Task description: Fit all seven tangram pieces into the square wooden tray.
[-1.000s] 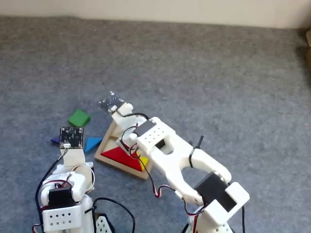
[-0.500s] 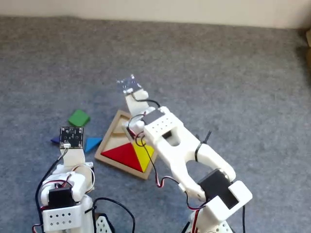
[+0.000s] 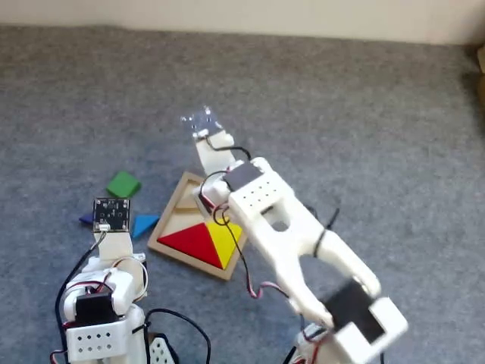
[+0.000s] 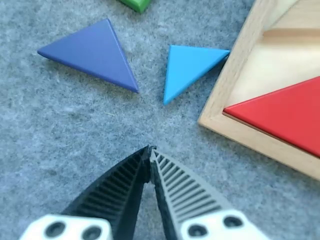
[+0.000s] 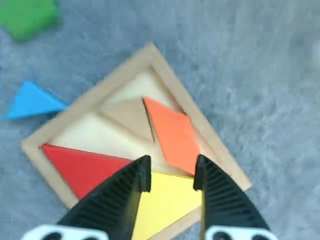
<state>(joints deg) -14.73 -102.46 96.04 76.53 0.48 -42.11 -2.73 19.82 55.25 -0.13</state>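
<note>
The square wooden tray (image 3: 168, 228) (image 5: 159, 63) (image 4: 235, 90) holds a red triangle (image 3: 193, 243) (image 5: 82, 167) (image 4: 280, 107), a yellow triangle (image 3: 222, 236) (image 5: 165, 197), an orange parallelogram (image 5: 175, 132) and a plain wooden triangle (image 5: 131, 116). Outside it on the carpet lie a light blue triangle (image 3: 142, 224) (image 4: 187, 67) (image 5: 32, 100), a dark blue triangle (image 3: 86, 219) (image 4: 92, 52) and a green square (image 3: 123, 184) (image 5: 27, 15). My right gripper (image 5: 171, 172) hangs open above the tray, over the orange and yellow pieces. Shut and holding nothing, my left gripper (image 4: 150, 150) points at the carpet just short of the light blue triangle.
Grey carpet covers the whole floor, with wide free room beyond and to the right of the tray. The right arm (image 3: 273, 220) stretches over the tray's right half. A pale wall (image 3: 242, 15) runs along the far edge.
The right arm has lifted and swung toward the far side, uncovering the yellow triangle in the tray. The left arm has not moved.
</note>
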